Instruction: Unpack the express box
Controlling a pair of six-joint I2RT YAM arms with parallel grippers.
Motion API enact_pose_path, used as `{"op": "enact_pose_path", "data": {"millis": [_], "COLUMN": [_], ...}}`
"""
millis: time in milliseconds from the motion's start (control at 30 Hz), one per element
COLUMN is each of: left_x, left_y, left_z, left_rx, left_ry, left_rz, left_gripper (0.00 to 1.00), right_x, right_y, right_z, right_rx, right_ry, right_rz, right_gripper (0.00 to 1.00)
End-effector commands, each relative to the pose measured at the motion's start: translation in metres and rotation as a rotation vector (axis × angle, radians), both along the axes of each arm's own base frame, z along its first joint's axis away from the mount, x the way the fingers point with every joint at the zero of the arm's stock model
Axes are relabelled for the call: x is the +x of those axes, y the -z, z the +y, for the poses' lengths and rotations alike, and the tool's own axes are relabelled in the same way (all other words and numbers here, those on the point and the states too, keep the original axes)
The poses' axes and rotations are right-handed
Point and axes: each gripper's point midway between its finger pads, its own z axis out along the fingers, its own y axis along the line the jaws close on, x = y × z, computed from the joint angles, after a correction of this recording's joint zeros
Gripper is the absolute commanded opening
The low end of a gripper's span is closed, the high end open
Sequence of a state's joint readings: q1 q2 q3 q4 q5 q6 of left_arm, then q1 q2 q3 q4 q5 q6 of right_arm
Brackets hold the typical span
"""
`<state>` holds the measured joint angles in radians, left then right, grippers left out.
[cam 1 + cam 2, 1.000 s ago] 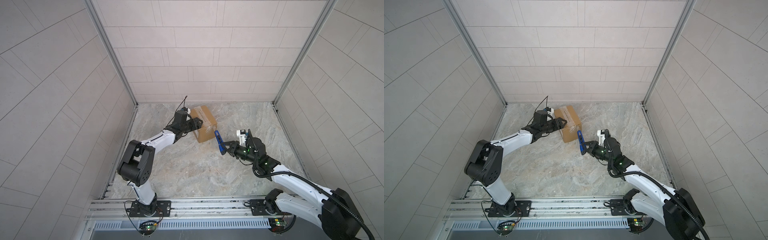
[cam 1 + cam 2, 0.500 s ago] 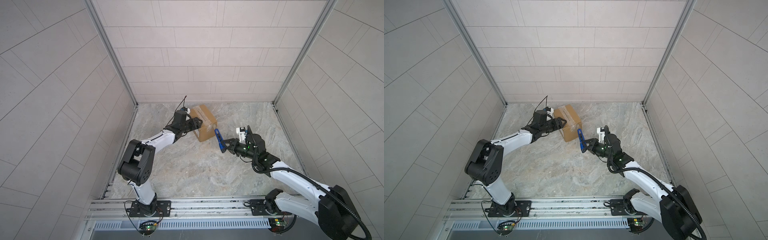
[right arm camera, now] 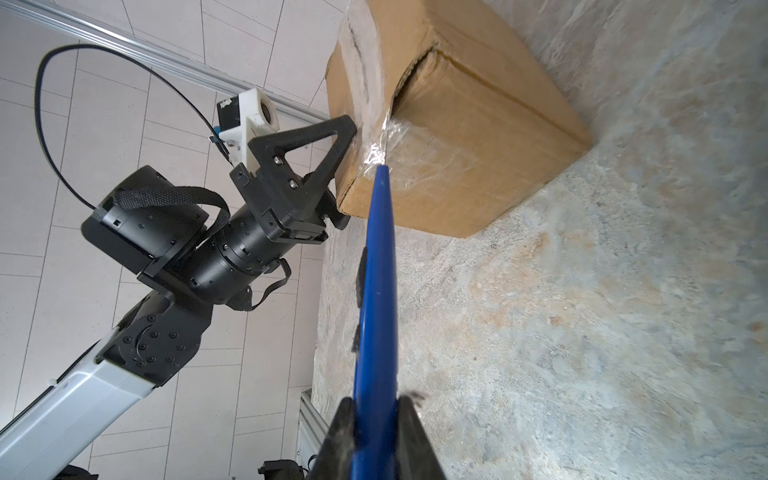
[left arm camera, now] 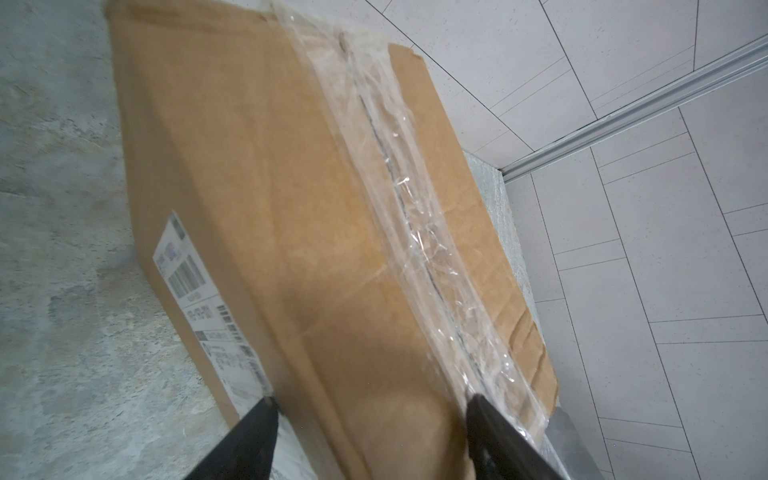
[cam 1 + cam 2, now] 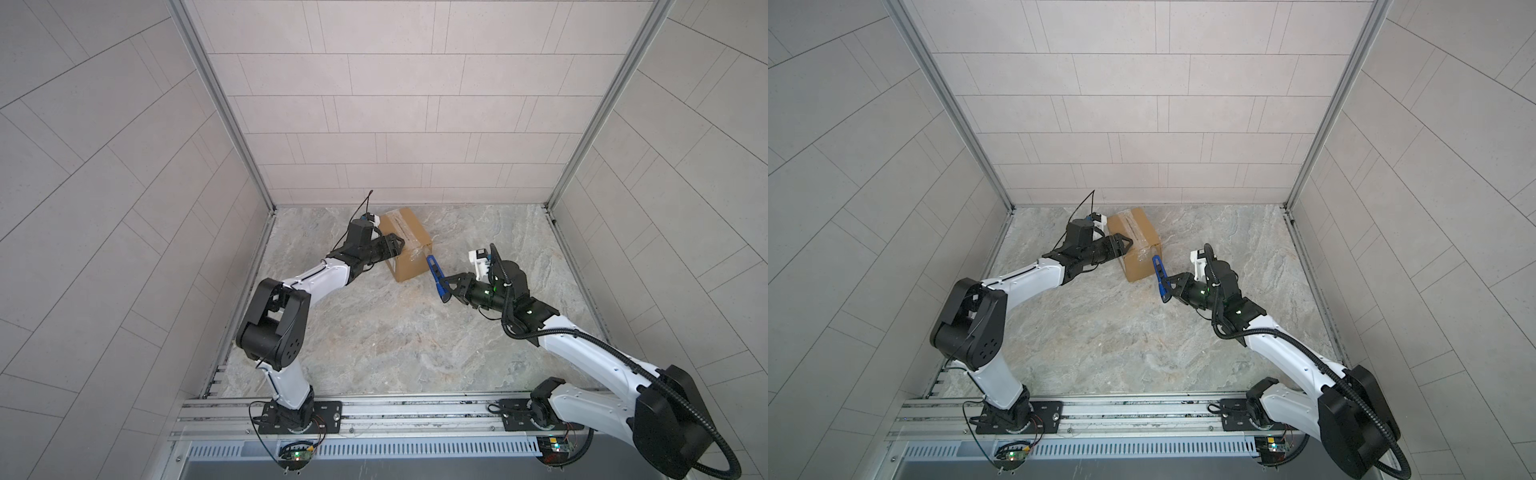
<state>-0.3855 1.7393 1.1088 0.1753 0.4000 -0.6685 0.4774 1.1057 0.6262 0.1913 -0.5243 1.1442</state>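
Marbled grey floor (image 5: 374, 332) enclosed on three sides by pale tiled walls (image 5: 374, 104); corners trimmed by metal strips (image 5: 224, 104); lighting even.

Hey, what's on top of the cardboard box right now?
Clear crinkled tape runs along the express box top seam, and the left hand spans one end. The contents cannot be seen; the flaps are closed.

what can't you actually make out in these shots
- What is inside the box: its flaps are closed and taped in every view.
- Shipping label text: blurred in the left wrist view.
- Blue cutter blade: hidden behind crinkled tape in the right wrist view.
- Left gripper body: cut off by the picture's edge.
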Motion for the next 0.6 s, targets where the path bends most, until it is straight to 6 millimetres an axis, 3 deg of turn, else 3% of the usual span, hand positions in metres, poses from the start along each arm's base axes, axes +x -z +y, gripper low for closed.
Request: {"op": "enact_pose_path", "data": {"millis": [0, 100, 400, 567], "left_x": [0.001, 0.001, 0.0, 0.0], "left_y": [-0.007, -0.008, -0.008, -0.008], "left_z": [-0.007, -0.007, -0.008, -0.01], "left_rx": [-0.006, -0.01, -0.025, -0.032], "left_ry": [0.035, 0.035, 0.037, 0.039], "left_rz": [-0.019, -0.021, -0.019, -0.018], "left_gripper": [0.75, 0.75, 0.75, 0.74], "right_x": [0.002, 0.001, 0.0, 0.002], "right_y": [-0.062, -0.06, -0.006, -0.023], "right_z": [0.014, 0.02, 0.015, 0.024], "right_rx": [0.15, 0.147, -0.054, 0.022], "right_ry": [-0.049, -0.063, -0.054, -0.079], "right_rz": [-0.148, -0.138, -0.066, -0.102], "right_gripper": [0.0, 0.0, 0.0, 0.0]}}
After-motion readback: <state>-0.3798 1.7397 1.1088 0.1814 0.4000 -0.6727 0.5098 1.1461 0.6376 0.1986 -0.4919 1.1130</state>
